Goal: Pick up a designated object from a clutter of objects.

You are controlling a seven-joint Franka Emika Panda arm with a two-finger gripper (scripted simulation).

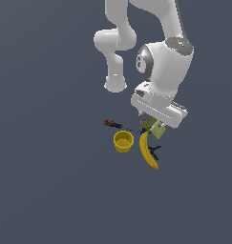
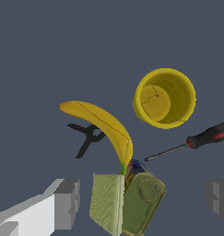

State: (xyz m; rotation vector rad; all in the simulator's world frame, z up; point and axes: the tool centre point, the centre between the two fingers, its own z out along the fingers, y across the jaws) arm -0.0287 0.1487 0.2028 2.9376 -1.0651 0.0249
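The designated object, a flat pale olive-green box (image 2: 106,203) with a faint grid pattern, stands on edge at the stem end of the banana (image 2: 102,124). A darker greenish can (image 2: 143,203) with rounded corners leans against it. My gripper (image 2: 141,200) is open above them. One finger (image 2: 67,203) is beside the box and the other finger (image 2: 219,196) is far past the can, neither touching. In the exterior view the hand (image 1: 158,109) hovers low over the box (image 1: 156,128) and partly hides it.
The clutter of objects also holds a yellow cup (image 2: 164,97) standing upright, a red-handled screwdriver (image 2: 201,137) lying beside it, and a dark clamp (image 2: 88,137) behind the banana. In the exterior view the cup (image 1: 123,141) lies toward the left of the box.
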